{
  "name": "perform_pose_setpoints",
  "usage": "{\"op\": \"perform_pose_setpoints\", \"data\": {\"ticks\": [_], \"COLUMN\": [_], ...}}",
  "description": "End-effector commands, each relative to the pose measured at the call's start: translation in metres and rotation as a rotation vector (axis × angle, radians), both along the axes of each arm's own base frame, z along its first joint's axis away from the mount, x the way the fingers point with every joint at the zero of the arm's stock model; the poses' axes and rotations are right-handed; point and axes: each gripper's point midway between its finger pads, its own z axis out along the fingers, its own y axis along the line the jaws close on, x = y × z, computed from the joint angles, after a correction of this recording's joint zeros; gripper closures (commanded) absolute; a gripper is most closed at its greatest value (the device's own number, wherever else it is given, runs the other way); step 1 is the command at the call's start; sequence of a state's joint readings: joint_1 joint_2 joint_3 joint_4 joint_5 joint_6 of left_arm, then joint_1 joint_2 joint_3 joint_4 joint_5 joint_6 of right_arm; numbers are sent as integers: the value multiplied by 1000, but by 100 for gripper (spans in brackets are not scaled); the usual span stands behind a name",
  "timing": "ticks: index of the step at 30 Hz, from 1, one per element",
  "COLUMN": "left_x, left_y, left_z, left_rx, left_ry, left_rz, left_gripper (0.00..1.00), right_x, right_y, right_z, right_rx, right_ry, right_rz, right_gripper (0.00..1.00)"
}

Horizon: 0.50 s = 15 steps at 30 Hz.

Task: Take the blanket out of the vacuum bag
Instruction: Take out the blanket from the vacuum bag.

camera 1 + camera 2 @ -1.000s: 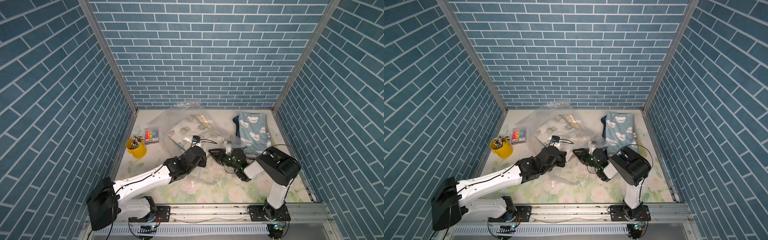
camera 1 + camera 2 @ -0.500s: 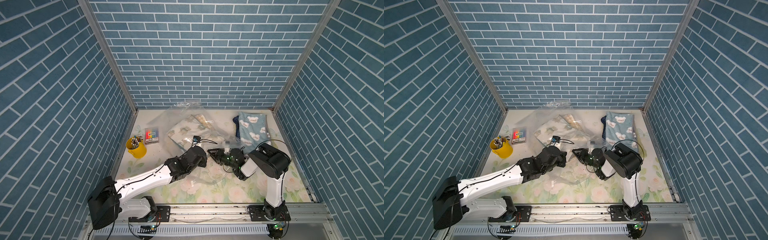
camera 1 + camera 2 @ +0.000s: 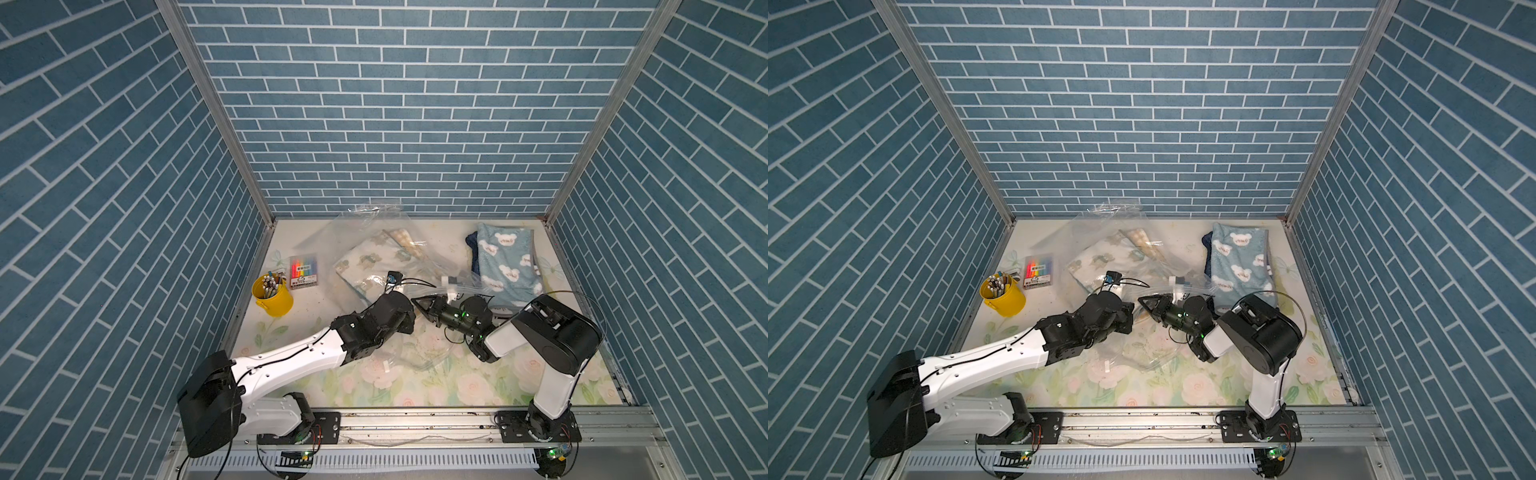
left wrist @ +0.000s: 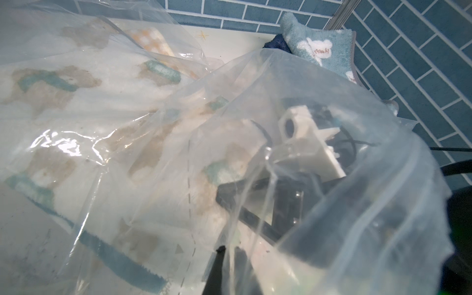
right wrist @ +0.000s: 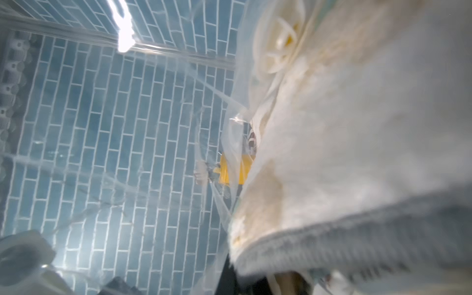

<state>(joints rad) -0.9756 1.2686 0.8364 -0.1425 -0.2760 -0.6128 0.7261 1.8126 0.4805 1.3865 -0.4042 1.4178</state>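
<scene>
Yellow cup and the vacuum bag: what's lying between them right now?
A flat pack of coloured markers lies between the yellow cup and the vacuum bag. Both top views show it.

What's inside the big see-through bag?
A folded cream bear-print blanket lies inside the vacuum bag. Its underside, and anything beneath it, is hidden.

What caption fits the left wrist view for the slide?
Cream bear-print blanket seen through the crinkled clear vacuum bag, blue bear blanket in the far corner.
</scene>
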Motion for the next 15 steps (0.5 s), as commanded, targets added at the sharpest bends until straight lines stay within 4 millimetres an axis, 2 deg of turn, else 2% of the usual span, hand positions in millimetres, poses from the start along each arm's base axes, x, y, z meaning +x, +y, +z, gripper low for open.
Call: {"op": "perform_pose_setpoints", "data": {"ticks": [1,4,7,9,10,12,15], "left_x": [5,5,5,5,5,6,5], "left_y": [-4,-4,-4,-4,-5,-4,-3], "left_z": [12,12,13,15,15,16,16], "left_rx": [-5,-4,-6,-7,-6,-4,-4], "left_ry": [-25,-28,-29,-33,-35,-36,-38], "left_rz": [5,5,4,4,2,3,3], "left_gripper": [89,89,89,89,89,89,89], "right_x": [-2,-1,1,0,0,1,4], "right_y": [5,4,0,0,0,-3,-6], "right_z": [20,21,8,-2,-8,-18,-28], "right_rx": [25,14,-10,-18,-19,-11,-1], "right_ry": [-40,-37,-13,7,18,45,63], "right_rz": [20,11,-9,-7,-7,-22,-41], "right_gripper": [100,100,100,95,91,72,54]}}
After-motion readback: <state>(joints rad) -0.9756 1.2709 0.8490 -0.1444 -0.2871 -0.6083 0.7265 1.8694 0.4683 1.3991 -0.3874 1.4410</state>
